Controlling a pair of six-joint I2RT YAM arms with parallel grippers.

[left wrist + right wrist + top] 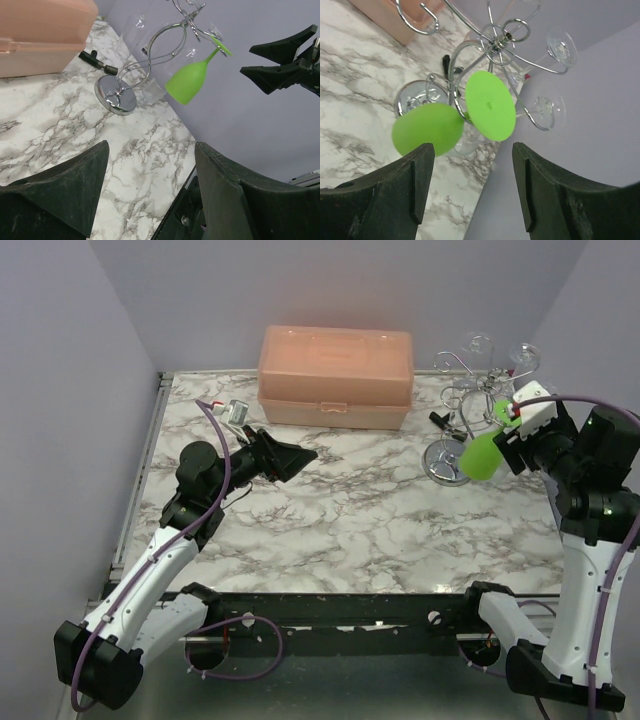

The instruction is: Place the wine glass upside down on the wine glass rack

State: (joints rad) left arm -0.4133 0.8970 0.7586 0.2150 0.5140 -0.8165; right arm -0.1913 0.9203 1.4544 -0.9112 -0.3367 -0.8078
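The green wine glass (481, 456) hangs upside down on the silver wire wine glass rack (446, 462) at the far right of the table, its flat foot caught in a wire arm and its bowl tilted down and left. My right gripper (507, 437) is open and empty, just right of the glass and clear of it. In the right wrist view the green glass (427, 129) and the rack (496, 41) sit beyond my open right gripper (472, 147). My left gripper (297, 454) is open and empty over the table's middle left. Its view shows the glass (189, 80), the rack base (116, 94) and the left gripper (151, 146).
A peach plastic box (335, 375) stands at the back centre. Clear glasses (560, 47) hang on the rack's far arms. A small black object (440, 418) lies by the rack base. A small camera sits on my left arm. Grey walls enclose the table.
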